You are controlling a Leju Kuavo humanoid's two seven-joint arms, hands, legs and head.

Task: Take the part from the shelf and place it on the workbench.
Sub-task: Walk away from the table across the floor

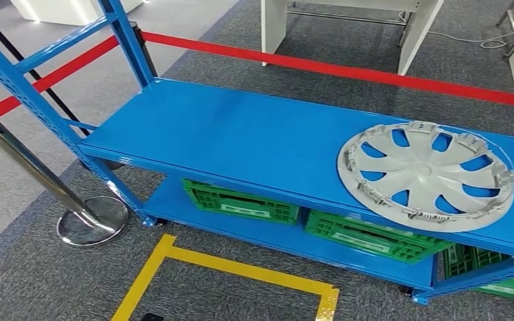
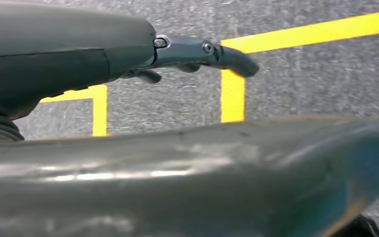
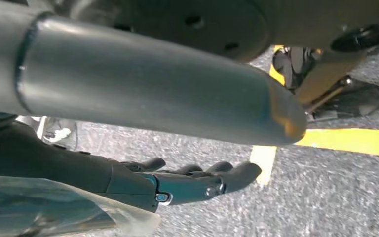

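A silver-grey wheel cover lies flat at the right end of the blue shelf's top board, its near rim close to the board's front edge. My left hand hangs over grey carpet with its dark fingers stretched out and nothing in them. In the right wrist view my right hand also hangs over the carpet, fingers extended and apart, holding nothing.
Green crates sit on the shelf's lower board. A red barrier tape runs behind the shelf, and a chrome stanchion stands at the front left. Yellow floor tape marks a box before the shelf. White furniture legs stand beyond.
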